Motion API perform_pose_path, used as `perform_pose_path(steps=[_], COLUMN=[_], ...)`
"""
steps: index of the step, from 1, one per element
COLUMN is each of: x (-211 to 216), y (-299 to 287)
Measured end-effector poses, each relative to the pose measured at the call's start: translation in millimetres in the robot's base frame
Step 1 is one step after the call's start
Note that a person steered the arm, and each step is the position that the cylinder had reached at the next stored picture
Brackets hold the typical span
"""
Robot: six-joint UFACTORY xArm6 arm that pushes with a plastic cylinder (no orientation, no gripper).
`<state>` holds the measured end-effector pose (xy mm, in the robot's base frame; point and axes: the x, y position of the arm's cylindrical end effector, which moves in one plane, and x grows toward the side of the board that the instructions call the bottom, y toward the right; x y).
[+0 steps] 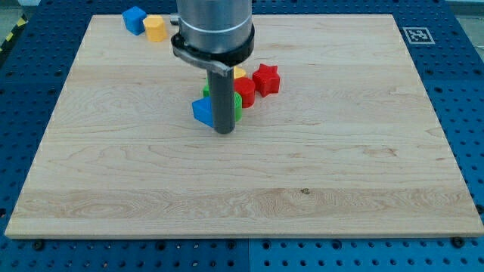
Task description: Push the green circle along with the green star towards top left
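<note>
The camera view shows a light wooden surface [302,174] on a blue base with holes [461,91]. My tip [224,132], the low end of the dark straight rod, sits near the middle, just beside a blue block [202,111] on its left. There is no claw here, so I cannot tell about open or closed.

A green block [237,101] peeks out behind the rod, mostly hidden, so its shape is unclear. A red block [245,91] and a red star [265,79] sit just to its right, with a bit of a yellow block [239,72] above them.

Far off at the view's top left are a blue cube [134,20] and a yellow block [155,28], touching.
</note>
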<state>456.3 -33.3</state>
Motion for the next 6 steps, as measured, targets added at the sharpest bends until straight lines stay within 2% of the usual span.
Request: perform_pose_path(steps=[2, 3, 4, 6], x=[-4.2, 25.0, 22.0, -25.8], y=[0.0, 27.3, 46.3, 30.8])
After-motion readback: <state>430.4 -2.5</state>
